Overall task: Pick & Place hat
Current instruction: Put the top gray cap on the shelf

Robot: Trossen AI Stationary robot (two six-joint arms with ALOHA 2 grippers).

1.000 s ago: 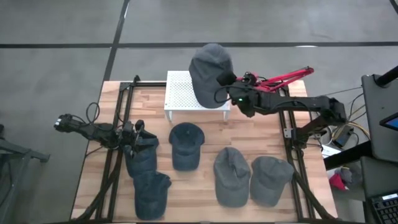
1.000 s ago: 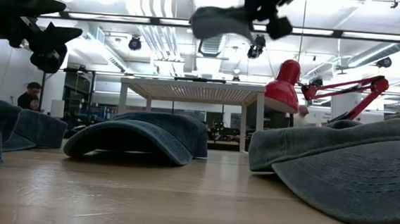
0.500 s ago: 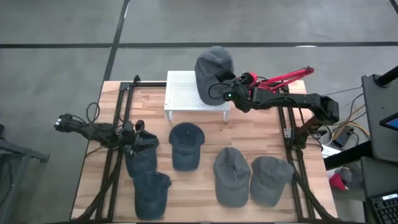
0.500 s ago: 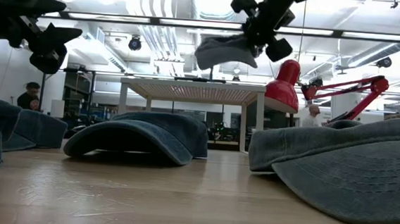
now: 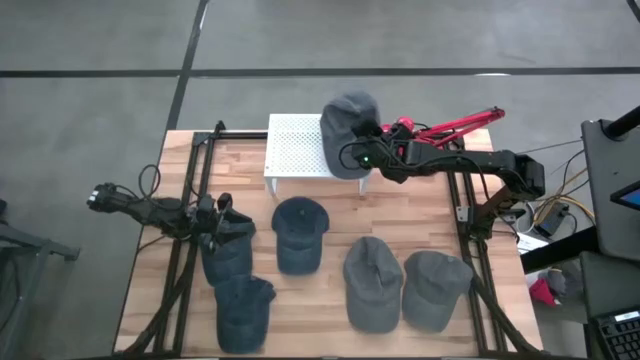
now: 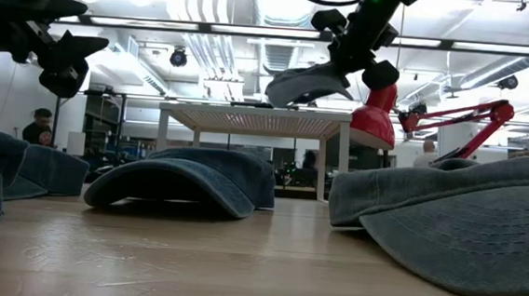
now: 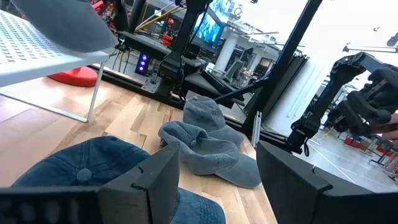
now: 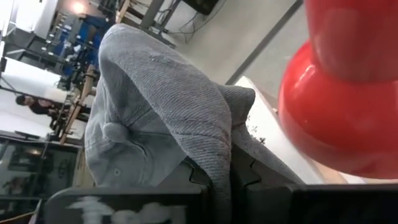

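Note:
A grey hat hangs from my right gripper over the right end of the white perforated stand. In the low view the hat floats just above the stand's top, with the gripper above it. Several more hats lie flat on the table: dark blue ones and grey-blue ones. My left gripper waits open, raised over a dark blue hat at the table's left side. My right gripper is shut on a fold of the grey hat's cloth, pinched between its two fingers at the hat's near right edge. The fingers come slanting down from the table's right side. The hat is lifted clear and spreads out beyond the fingers.
A red desk lamp reaches in from the right behind my right arm, its shade close beside the held hat. Black frame rails run along both table sides. Bare wood shows between the stand and the hats.
My right gripper has moved down and a little toward the table's right edge, carrying the grey hat. The hat has sunk from high above the stand until it hangs just over the stand's right end, its brim tipped lower.

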